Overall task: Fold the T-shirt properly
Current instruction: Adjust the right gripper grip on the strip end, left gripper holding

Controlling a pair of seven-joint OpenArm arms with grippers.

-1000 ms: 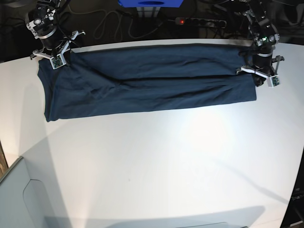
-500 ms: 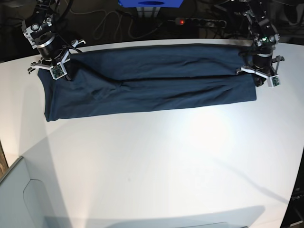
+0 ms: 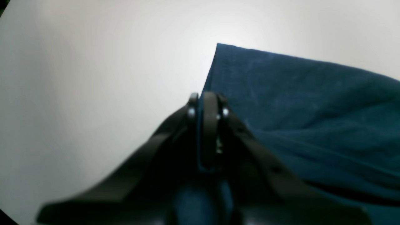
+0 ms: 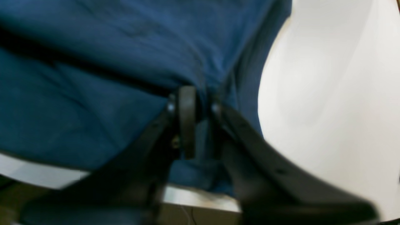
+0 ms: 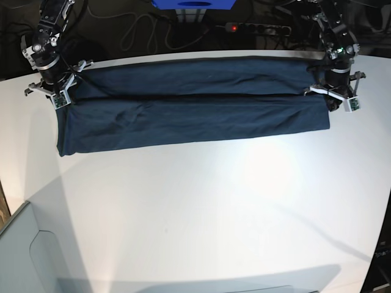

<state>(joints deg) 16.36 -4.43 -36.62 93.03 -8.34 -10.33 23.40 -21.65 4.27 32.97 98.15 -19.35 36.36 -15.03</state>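
1. Shirt (image 5: 201, 116): one, dark blue cloth, folded into a long band. It lay along the far part of the table (image 5: 208, 207), its length running from the left side of the base view to the right side.
2. Folds: in the base view a dark crease ran lengthwise through the band, with a strip of cloth beyond it and another on the near side. The near edge was nearly straight.
3. Left gripper (image 3: 204, 131): one, black, at the shirt's end on the right side of the base view. Its fingers stood closed, narrow, against the cloth near the crease; whether they pinched any of it could not be told.
4. Right gripper (image 4: 200, 122): one, black, at the opposite end of the shirt. Its fingers stood slightly parted, with cloth directly below and between the tips. Whether they gripped any of it could not be told.
5. Table: white, bearing the shirt. Bare surface showed on the near side of the cloth and past both its ends.
6. Containers: the shirt lay in none; it rested directly on the tabletop.
7. Blue object (image 5: 193, 4): one, at the top edge of the base view, beyond the table, cut off by the frame.
8. Red light (image 5: 231, 27): one, small, glowing, beyond the table's far edge.
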